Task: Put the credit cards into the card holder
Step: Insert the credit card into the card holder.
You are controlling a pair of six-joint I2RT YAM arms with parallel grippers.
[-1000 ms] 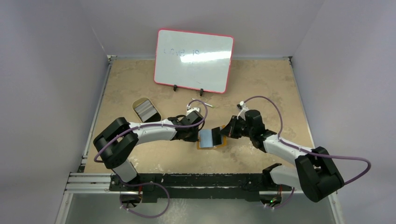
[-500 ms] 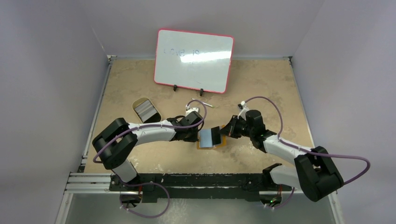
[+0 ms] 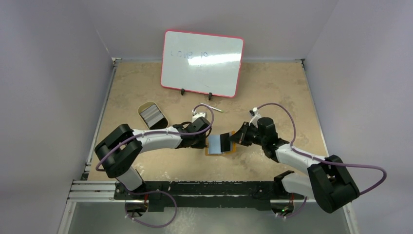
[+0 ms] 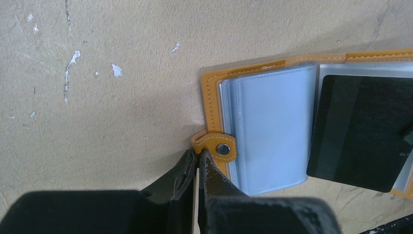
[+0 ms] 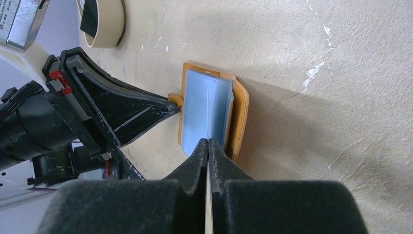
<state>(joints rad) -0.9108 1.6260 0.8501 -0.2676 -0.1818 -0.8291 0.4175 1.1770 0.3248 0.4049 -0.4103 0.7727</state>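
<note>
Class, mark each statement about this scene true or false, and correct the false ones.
1. The card holder lies open on the table. True.
2. The right gripper is shut on a black card. True.
3. The left gripper is wide open. False: it is shut, tips at the snap tab.
4. The whiteboard lies flat. False: it stands propped up.
5. The oval tin lies on the right arm's side. False: the left arm's side.

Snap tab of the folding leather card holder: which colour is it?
Snap tab: orange-tan, with a silver stud; best in left wrist view.
</note>
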